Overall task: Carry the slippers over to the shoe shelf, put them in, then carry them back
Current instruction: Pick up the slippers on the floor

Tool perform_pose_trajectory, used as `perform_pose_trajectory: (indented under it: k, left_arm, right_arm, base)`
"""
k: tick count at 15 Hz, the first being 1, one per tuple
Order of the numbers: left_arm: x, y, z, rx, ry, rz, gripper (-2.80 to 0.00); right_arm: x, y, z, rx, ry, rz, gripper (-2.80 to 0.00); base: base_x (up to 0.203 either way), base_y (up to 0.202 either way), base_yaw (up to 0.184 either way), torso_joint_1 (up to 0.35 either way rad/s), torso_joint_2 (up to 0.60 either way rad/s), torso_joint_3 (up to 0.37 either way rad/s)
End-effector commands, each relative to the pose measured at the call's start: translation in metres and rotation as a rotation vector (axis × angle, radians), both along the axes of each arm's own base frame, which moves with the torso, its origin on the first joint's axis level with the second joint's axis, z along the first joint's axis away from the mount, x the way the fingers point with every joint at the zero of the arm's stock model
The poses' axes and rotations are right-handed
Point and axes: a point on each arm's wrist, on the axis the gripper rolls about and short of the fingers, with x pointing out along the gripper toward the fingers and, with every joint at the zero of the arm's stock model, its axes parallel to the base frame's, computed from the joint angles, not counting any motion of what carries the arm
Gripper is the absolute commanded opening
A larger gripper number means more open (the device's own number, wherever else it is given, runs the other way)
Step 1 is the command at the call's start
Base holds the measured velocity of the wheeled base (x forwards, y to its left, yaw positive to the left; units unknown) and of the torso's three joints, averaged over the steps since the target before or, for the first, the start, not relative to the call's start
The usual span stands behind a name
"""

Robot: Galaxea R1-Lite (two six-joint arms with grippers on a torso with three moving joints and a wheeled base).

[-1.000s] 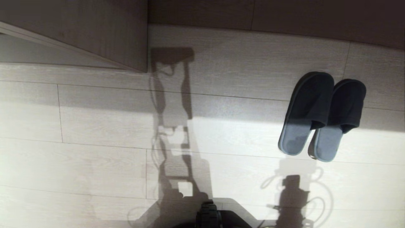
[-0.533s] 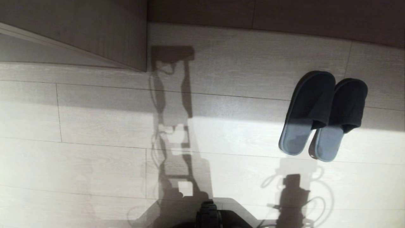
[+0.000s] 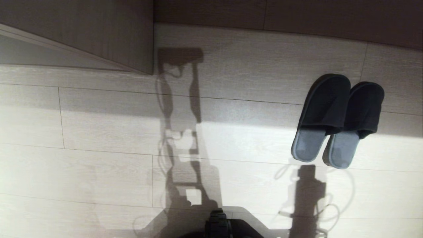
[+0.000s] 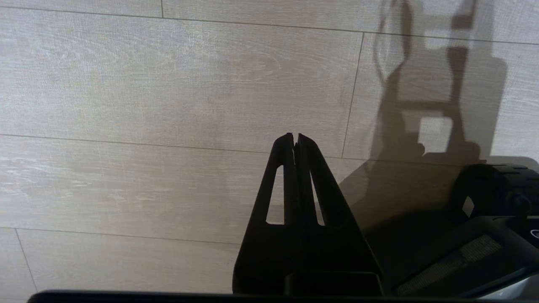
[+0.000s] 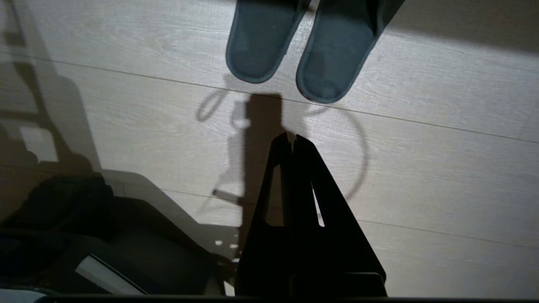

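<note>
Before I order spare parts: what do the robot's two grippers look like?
Both look alike: the left gripper and right gripper are black, each with two long flat fingers tapering to a narrow tip, each finger having a slim elongated cut-out. No markings are visible.

Floor is pale whitewashed wood-grain laminate planks [image 3: 109,132] with thin dark seams running across. Strong light hits the near part, so there's a bright patch with hard-edged shadows on it, while the far strip sits in shade. Far left there's a beige wood-grain panel [image 3: 99,29] angling in, and a darker brown band [image 3: 297,16] runs along the far edge.
</note>
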Motion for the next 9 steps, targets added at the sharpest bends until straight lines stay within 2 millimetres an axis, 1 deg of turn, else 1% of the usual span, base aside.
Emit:
perform_pose_trajectory:
  k: [1,3,6,7,8,9]
  left_arm:
    - [0.0,0.0,0.0,0.0,-0.002,0.0,-2.8]
    - [0.0,0.0,0.0,0.0,-0.002,0.002,-2.8]
    - [0.0,0.0,0.0,0.0,-0.001,0.002,-2.8]
    - [0.0,0.0,0.0,-0.002,-0.002,0.002,-2.8]
    - [0.0,0.0,0.0,0.0,-0.001,0.002,-2.8]
    - [0.0,0.0,0.0,0.0,-0.001,0.002,-2.8]
  right_arm:
    - [0.032,0.001,0.012,0.003,0.114,0.012,-2.8]
    - [0.076,0.004,0.019,0.006,0.22,0.014,-2.8]
    - [0.143,0.007,0.012,0.004,0.312,0.004,-2.8]
    - [0.164,0.008,0.006,0.001,0.319,-0.01,0.0]
    - [0.183,0.009,0.0,-0.006,0.304,-0.028,0.0]
    - [0.197,0.009,-0.003,-0.013,0.264,-0.046,0.0]
  base:
    - [0.0,0.0,0.0,0.0,0.0,0.0]
    - [0.0,0.0,0.0,0.0,0.0,0.0]
    - [0.0,0.0,0.0,0.0,0.0,0.0]
    - [0.0,0.0,0.0,0.0,0.0,0.0]
    - [0.0,0.0,0.0,0.0,0.0,0.0]
    - [0.0,0.0,0.0,0.0,0.0,0.0]
